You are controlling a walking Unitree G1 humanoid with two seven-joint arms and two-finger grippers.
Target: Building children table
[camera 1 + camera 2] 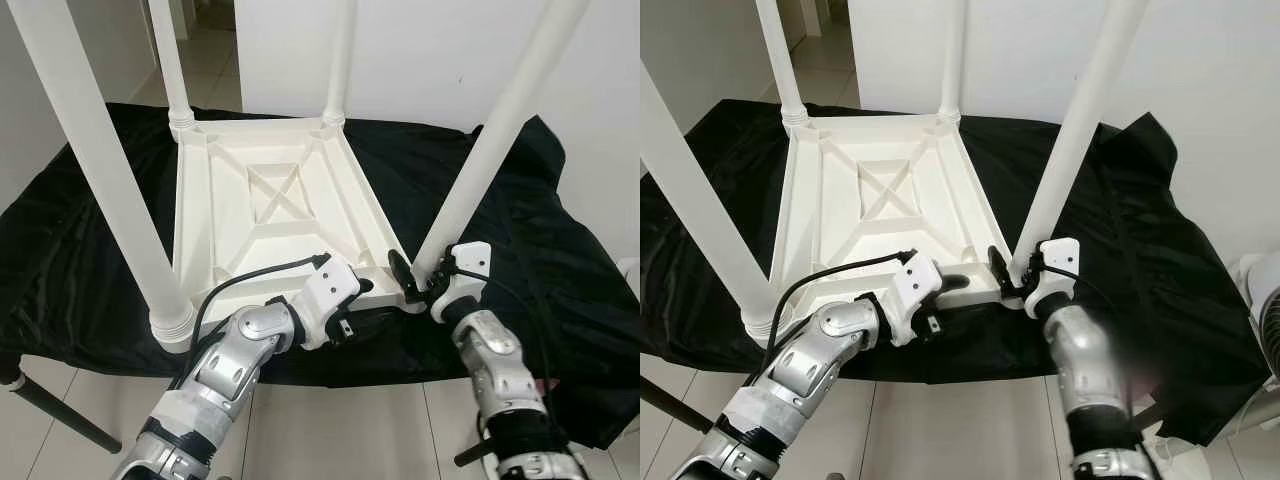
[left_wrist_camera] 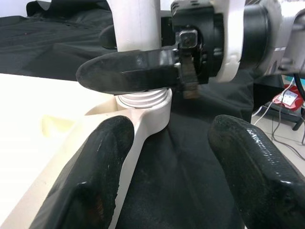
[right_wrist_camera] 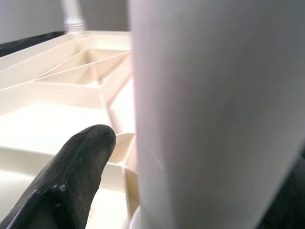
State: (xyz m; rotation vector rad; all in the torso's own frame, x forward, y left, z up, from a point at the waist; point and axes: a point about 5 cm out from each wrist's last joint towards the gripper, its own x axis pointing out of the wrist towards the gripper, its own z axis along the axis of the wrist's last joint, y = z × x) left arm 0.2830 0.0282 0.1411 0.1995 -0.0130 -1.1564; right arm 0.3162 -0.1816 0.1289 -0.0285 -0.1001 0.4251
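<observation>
Because the children's table lies upside down on a black cloth spread over a work surface, its four sockets face up and the white legs rise toward the head camera, which is why both grippers work at the tabletop's near edge instead of from below.

Nearest, at about six o'clock from the tabletop's centre, the left gripper reaches along the near rim toward the corner at about four o'clock. Its fingers stand apart, one finger against the cream rim and the other out over the cloth, holding nothing. Judging by that pose, it is there to steady the top or wait its turn.

At that corner, the right gripper is at the base of the near-right leg, just above the ribbed collar where the leg meets its socket. One black finger lies across the near side of the leg; the other is hidden behind it, and the gripper stands open around the leg, probably to seat or twist it home. The low position suits that, since it is closest to the joint.

The near-left leg stands in its socket at eight o'clock. Farther off, at eleven and one o'clock, the other two legs stand upright in theirs, so this corner looks like the last to finish.
</observation>
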